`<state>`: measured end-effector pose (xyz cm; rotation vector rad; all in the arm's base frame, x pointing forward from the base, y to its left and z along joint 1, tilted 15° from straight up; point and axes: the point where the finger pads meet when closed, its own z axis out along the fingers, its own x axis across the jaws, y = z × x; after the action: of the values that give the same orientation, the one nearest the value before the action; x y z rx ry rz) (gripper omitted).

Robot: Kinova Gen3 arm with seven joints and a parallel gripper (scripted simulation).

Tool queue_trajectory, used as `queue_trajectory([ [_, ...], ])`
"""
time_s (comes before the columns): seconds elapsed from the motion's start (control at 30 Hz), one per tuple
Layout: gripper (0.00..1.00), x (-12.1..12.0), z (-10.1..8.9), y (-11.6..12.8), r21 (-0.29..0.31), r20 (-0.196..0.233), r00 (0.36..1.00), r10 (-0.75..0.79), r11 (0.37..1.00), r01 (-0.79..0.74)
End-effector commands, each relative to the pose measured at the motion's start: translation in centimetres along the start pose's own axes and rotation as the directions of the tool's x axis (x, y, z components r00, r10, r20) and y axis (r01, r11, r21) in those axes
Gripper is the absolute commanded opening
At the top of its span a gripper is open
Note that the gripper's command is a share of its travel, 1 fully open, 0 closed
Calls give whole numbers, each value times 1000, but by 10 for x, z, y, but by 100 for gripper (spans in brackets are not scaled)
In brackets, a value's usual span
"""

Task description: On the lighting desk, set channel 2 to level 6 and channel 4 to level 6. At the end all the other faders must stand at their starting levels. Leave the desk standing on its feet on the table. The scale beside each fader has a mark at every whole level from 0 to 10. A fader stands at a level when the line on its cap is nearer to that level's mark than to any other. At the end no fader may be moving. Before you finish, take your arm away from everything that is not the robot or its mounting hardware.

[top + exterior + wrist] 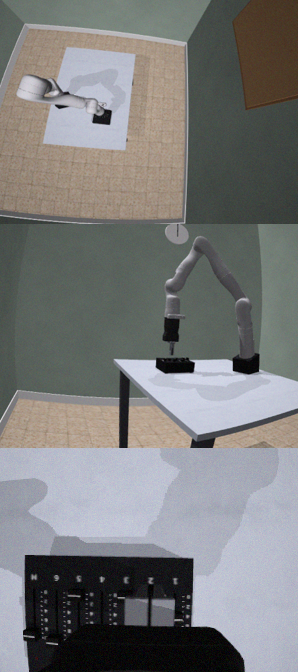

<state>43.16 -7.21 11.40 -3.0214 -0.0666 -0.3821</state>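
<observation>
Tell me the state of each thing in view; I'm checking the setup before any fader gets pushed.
Tool: shut with nothing between its fingers, pointing down above the desk, not touching it.
Lighting desk: flat on the table, upright.
Faders: caps sit at different heights along their slots; exact levels too blurred to read.
Table: level, carrying the desk and the arm's base.

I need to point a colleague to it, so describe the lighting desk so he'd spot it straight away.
Start at the pale table on the tiled floor. Near its far edge, apart from the arm's black base block, sits the lighting desk. It is the low black box topped with a row of faders, directly beneath the shut, empty claw.
</observation>
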Motion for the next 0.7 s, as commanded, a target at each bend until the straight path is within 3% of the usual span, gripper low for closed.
queue_trajectory([
  [0.0,0,0,2,-1,2,1,1000,-2,1000,2],
  [0.67,0,0,13,-1,2,1,1000,-2,1000,2],
])
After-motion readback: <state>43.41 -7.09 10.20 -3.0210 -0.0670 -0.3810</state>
